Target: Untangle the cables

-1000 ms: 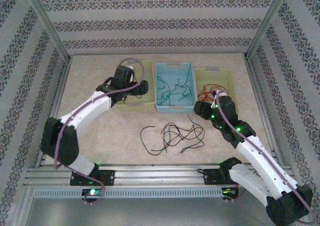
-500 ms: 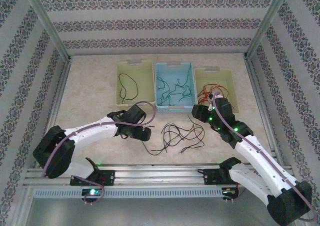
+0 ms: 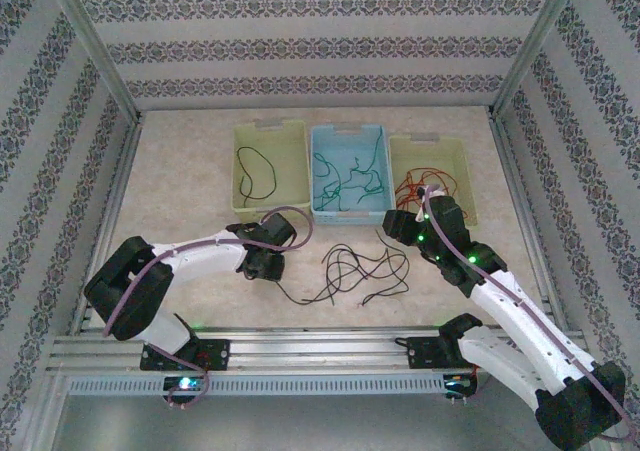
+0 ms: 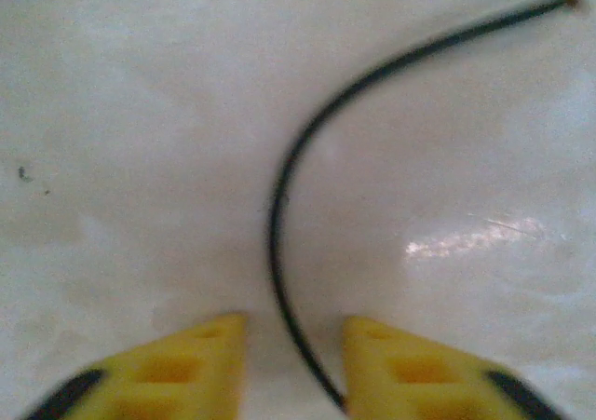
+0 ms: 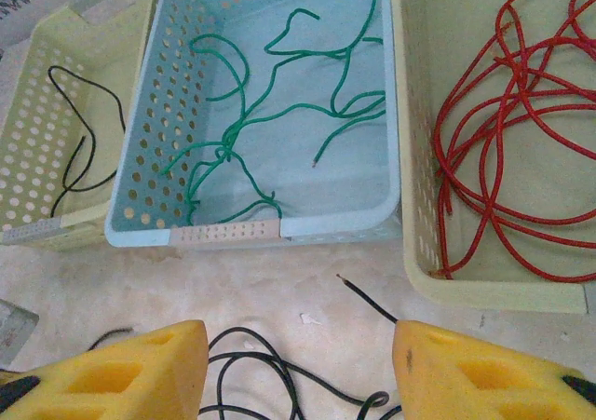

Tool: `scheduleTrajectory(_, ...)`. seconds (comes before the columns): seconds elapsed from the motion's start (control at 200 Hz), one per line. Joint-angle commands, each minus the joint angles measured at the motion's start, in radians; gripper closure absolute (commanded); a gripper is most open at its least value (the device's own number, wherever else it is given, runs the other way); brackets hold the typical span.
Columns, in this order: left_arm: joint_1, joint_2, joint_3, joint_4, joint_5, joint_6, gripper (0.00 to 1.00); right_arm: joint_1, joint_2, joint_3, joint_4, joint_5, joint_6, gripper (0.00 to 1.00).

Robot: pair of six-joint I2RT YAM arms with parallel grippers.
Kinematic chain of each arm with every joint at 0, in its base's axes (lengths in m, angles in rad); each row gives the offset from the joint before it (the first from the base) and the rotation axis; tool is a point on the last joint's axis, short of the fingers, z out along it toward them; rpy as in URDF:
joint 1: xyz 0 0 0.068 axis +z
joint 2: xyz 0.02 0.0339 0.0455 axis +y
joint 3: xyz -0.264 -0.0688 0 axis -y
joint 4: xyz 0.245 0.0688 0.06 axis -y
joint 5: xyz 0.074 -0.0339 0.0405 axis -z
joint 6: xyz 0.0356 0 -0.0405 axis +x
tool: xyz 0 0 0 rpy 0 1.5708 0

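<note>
A pale, marbled desk is seen from above, boxed in by patterned walls. Three bins are lined up along its far side. A single black cable is curled in the pale yellow bin on the left, green cables are heaped in the blue bin in the middle, and red cables are piled in the second yellow bin on the right. In front of the bins, loose black cables are sprawled in loops on the bare desk. The left pincer is lowered at the left end of that tangle, and the right pincer is held just before the red bin.

Over to the left wrist: two yellow fingertips are parted only narrowly, right down at the desk. A black strand is threaded up between them and brushes the inner edge of the right-hand tip. A gap is left on its other side, so it is not pinched.

At the right wrist, yellow fingertips are spread wide and nothing is gripped. Black loops are spotted on the desk between them, with all three bins laid out beyond.
</note>
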Motion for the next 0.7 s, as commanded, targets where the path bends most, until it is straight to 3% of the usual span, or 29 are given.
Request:
scheduleTrajectory(0.0, -0.019, 0.016, -0.016, 0.026, 0.074, -0.028, 0.91, 0.007, -0.017, 0.001, -0.007, 0.026, -0.010, 0.45)
scheduleTrajectory(0.085, -0.020, -0.039, 0.017, 0.007, 0.033, -0.012, 1.00, 0.006, -0.020, 0.001, -0.005, 0.033, -0.008, 0.45)
scheduleTrajectory(0.39, -0.019, -0.310, 0.282, -0.066, 0.000, 0.084, 1.00, 0.003, -0.029, 0.002, -0.004, 0.042, -0.010, 0.45)
scheduleTrajectory(0.695, 0.011, -0.296, 0.618, -0.075, 0.028, 0.103, 1.00, 0.003, -0.023, 0.002, 0.006, 0.037, -0.008, 0.45)
